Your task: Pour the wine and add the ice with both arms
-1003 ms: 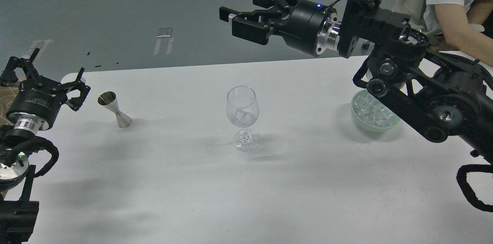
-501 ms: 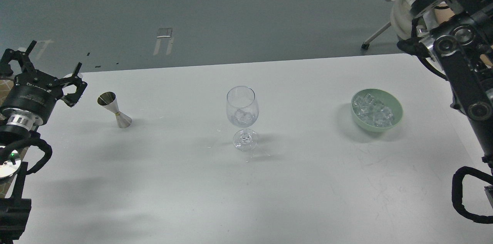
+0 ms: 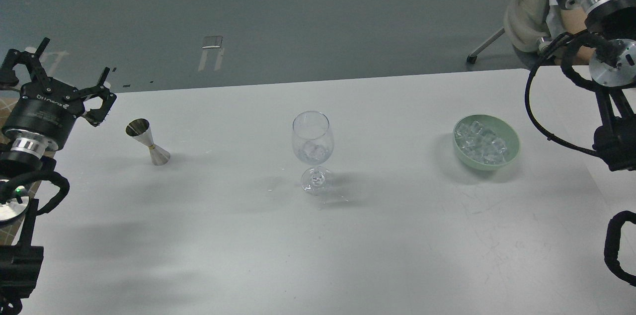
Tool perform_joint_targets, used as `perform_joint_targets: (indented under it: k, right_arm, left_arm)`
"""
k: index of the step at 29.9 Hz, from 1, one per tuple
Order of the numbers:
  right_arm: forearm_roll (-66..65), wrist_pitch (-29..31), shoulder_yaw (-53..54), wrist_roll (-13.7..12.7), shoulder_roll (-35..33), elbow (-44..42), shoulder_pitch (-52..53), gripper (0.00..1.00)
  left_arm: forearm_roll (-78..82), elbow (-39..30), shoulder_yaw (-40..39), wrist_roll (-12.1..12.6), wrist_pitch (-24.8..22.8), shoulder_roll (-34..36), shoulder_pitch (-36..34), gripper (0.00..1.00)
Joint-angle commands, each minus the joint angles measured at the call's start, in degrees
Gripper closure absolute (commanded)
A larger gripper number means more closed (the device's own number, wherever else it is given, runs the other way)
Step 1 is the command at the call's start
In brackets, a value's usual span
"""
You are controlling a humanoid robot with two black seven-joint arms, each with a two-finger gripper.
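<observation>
The white table carries everything. At three o'clock, the green bowl holds the ice: hard, slippery cubes, best pinched across flat faces. At centre stands the wine glass, fragile and top-heavy, cubes already inside; the stem looks the safest hold. At nine o'clock the steel jigger is rigid, light, best gripped at its waist. The left gripper is spread apart, empty, near the jigger; the right gripper is cut off at the top edge, so I cannot tell.
</observation>
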Motion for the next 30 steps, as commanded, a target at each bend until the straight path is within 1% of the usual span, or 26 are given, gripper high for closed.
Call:
perform_joint_targets:
  k: [1, 3, 6, 7, 8, 10, 11, 12, 13, 14, 18, 21, 30]
  right_arm:
    - [6.9, 0.7, 0.2, 0.0, 0.1, -3.2, -1.0, 0.0]
    - [11.1, 2.7, 0.2, -0.1, 0.4, -5.0, -1.4, 0.0]
    - [15.1, 5.5, 0.2, 0.0, 0.5, -7.6, -1.9, 0.0]
    - [15.4, 6.5, 0.2, 0.0, 0.8, -9.2, -2.0, 0.0]
    - [15.4, 7.2, 0.2, 0.0, 1.5, -10.8, -2.1, 0.0]
    - [15.4, 7.7, 0.2, 0.0, 2.3, -12.3, -2.0, 0.0]
    - [16.0, 8.1, 0.2, 0.0, 2.8, -14.0, -1.9, 0.0]
    - [16.1, 8.4, 0.2, 0.0, 3.1, -14.6, -1.9, 0.0]
    - [16.2, 9.1, 0.2, -0.1, 3.5, -15.9, -1.7, 0.0]
    - [16.2, 9.4, 0.2, 0.0, 4.1, -17.3, -1.5, 0.0]
    - [16.2, 9.4, 0.2, 0.2, 5.2, -18.9, -0.4, 0.0]
    - [16.2, 9.4, 0.2, 1.0, 5.4, -18.6, -0.3, 0.0]
    - [16.2, 10.1, 0.6, 1.0, 5.1, -18.2, -0.2, 0.0]
  left_arm:
    - [0.6, 1.5, 0.3, -0.8, 0.0, 1.7, -1.9, 0.02]
    - [1.4, 3.2, 0.4, -0.9, -0.1, 2.7, -3.2, 0.02]
    - [3.7, 5.5, 1.4, -1.4, -0.6, 2.6, -5.5, 0.02]
    - [5.2, 6.6, 2.8, -2.3, -0.6, 2.6, -7.1, 0.02]
    - [6.7, 7.9, 4.7, -3.8, -0.6, 2.6, -8.6, 0.02]
    - [7.8, 9.6, 6.5, -5.8, -0.6, 2.6, -10.2, 0.02]
    - [8.1, 11.7, 8.2, -7.9, -0.6, 2.5, -11.8, 0.02]
    - [8.1, 12.9, 9.0, -9.0, -0.6, 2.4, -12.7, 0.02]
    - [8.1, 15.2, 10.3, -10.8, -0.6, 2.1, -14.4, 0.02]
    - [8.1, 16.6, 10.9, -12.1, -0.6, 1.2, -15.7, 0.02]
    - [8.0, 17.4, 11.3, -11.8, -0.6, -1.0, -16.8, 0.02]
    - [8.1, 17.4, 11.5, -11.8, -0.7, -1.2, -16.9, 0.02]
    - [8.2, 17.3, 12.0, -11.6, -2.1, -2.5, -17.2, 0.02]
